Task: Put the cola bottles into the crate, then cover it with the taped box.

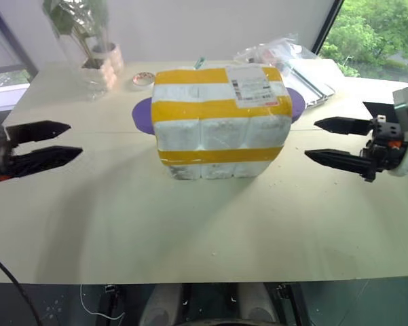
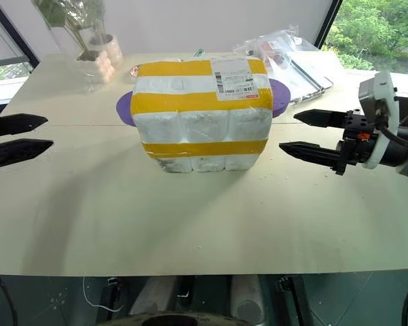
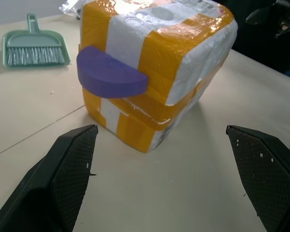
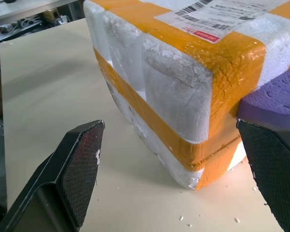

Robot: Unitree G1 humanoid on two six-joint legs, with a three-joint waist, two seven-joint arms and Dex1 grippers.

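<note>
The taped box (image 1: 220, 122), white foam with wide yellow bands and a shipping label on top, stands at the middle of the table. A purple half-disc (image 3: 111, 72) sticks out from each of its two sides. Along its bottom a seam sets off a low yellow-banded foam layer (image 3: 130, 133), part of the box itself. The cola bottles are hidden. My left gripper (image 1: 75, 139) hovers open to the box's left, well apart from it. My right gripper (image 1: 311, 139) hovers open to the box's right, a short gap away. Neither holds anything.
A glass vase with a plant (image 1: 88, 47) and a tape roll (image 1: 143, 79) stand at the back left. Plastic bags and a metal tray (image 1: 299, 61) lie at the back right. A green dustpan (image 3: 31, 48) lies on the table beyond the box.
</note>
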